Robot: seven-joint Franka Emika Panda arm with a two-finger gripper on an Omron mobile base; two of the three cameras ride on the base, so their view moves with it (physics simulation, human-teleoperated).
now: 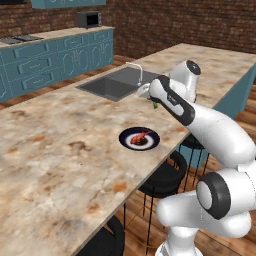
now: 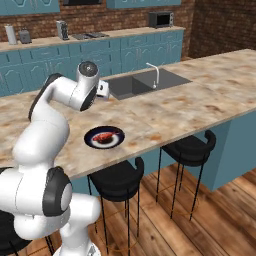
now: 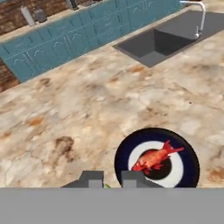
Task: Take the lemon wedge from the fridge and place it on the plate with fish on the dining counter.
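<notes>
If you open the tool (image 3: 105,180) here, pinched narrow beside the plate (image 3: 124,155), the lemon wedge (image 3: 107,186) lands on the bench (image 3: 87,109).

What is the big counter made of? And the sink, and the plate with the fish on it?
The dining counter looks like polished stone, maybe marble: beige with brown blotches and veins. The sink looks like matte grey metal, plain and even; its tap is pale and shinier. The plate with fish looks like glazed ceramic, going by its smooth dark rim and white ring, though that is a guess in this rendered scene.
</notes>
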